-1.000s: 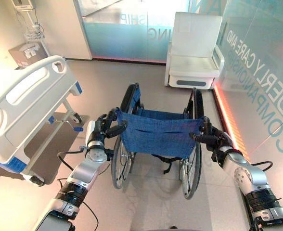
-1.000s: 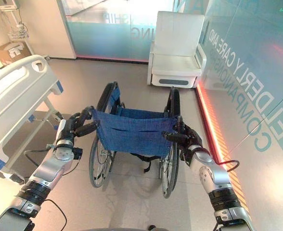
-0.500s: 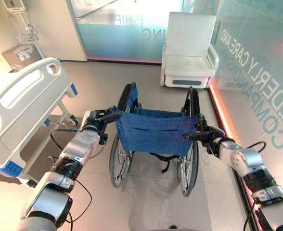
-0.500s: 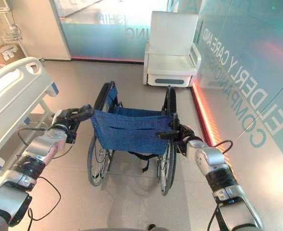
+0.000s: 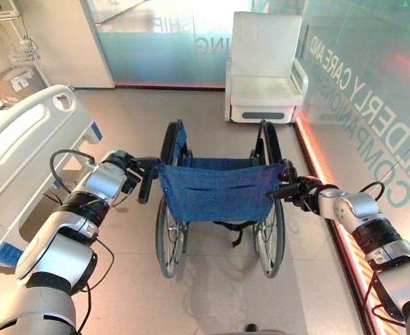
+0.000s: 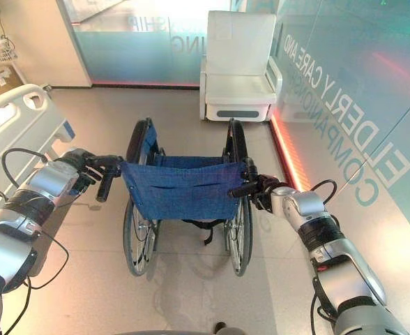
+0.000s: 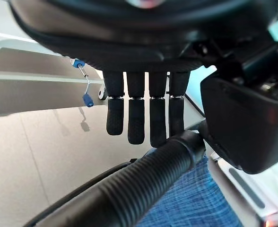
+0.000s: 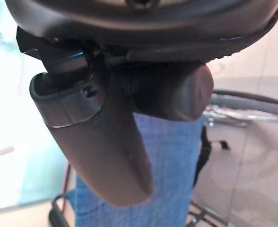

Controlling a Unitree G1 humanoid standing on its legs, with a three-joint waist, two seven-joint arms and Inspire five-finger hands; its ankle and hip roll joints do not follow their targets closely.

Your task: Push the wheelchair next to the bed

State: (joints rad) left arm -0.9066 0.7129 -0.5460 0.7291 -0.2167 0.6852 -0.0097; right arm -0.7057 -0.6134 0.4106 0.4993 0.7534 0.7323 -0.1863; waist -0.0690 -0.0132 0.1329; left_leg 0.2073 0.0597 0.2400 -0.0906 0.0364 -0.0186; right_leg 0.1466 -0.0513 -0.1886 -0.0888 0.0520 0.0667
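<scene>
On the floor, left eye view: one wheelchair with a blue fabric backrest and black frame (image 5: 215, 188) stands mid-room, facing a white padded armchair (image 5: 264, 70). One white hospital bed with moulded side rails (image 5: 24, 139) lies well apart to the robot's left.
Left robot hand (image 5: 134, 169): at the wheelchair's left push handle, fingers held out straight towards it.
Right robot hand (image 5: 304, 192): wrapped round the right push handle.
Change: a second ago both hands were curled on the handles. Now the left one has let go and both arms have barely moved, with the chair in about the same place.
Meaning: as I judge it, the chair is not yet beside the bed. With only one firm hold, turning it left looks less sure.
Right eye view: same layout, with open floor between the wheelchair's left wheel (image 6: 130, 234) and the bed.
Left wrist view: fingers (image 7: 136, 113) straight and released. The ribbed black rubber left push handle (image 7: 153, 170) crosses just past their tips.
Right wrist view: the rounded end of the black right push handle (image 8: 177, 90) sticks out of the clenched hand, blue fabric behind it.
Count: one wheelchair, two big wheels, two push handles, one bed, one armchair, two robot hands.
</scene>
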